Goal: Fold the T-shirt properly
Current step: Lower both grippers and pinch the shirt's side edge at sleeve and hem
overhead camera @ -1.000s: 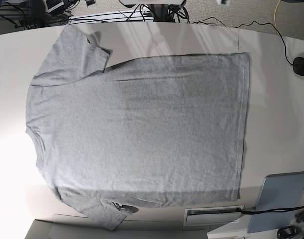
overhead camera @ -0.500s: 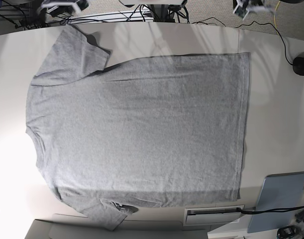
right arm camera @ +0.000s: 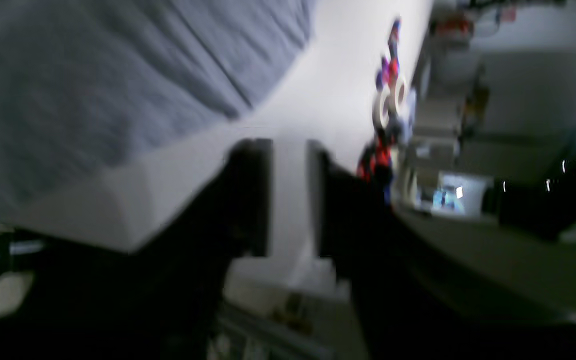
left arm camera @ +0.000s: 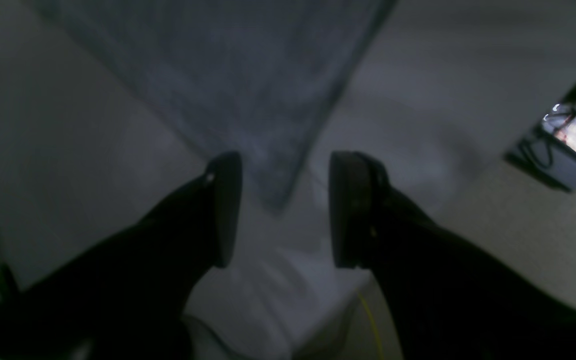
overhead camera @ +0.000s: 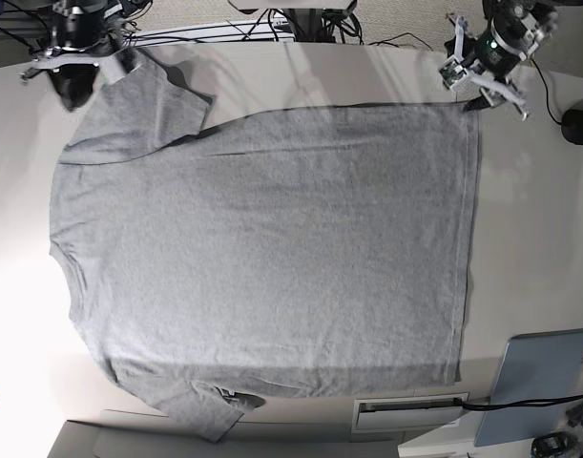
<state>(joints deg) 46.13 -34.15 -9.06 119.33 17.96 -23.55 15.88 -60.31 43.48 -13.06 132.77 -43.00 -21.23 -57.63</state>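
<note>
The heather-grey T-shirt (overhead camera: 262,239) lies spread flat on the white table (overhead camera: 530,239), collar to the left and hem to the right in the base view, plain side up. My left gripper (overhead camera: 474,98) hovers at the hem's far right corner. In the left wrist view it (left arm camera: 285,210) is open, and that corner of the T-shirt (left arm camera: 248,100) points into the gap between the black fingers (left arm camera: 225,210). My right gripper (overhead camera: 70,88) is at the far left, beside the upper sleeve. The blurred right wrist view shows it (right arm camera: 289,195) open over bare table, the T-shirt (right arm camera: 93,85) to its left.
A flat blue-grey panel (overhead camera: 539,382) lies at the near right corner beside a white slotted fixture (overhead camera: 410,412). A black round object (overhead camera: 579,126) sits at the right edge. Cables run behind the far table edge. Small red and blue items (right arm camera: 388,100) stand beyond the right gripper.
Both arms have come in from the far edge and up to the shirt's far corners. Both sets of jaws have widened. The shirt has not moved.
</note>
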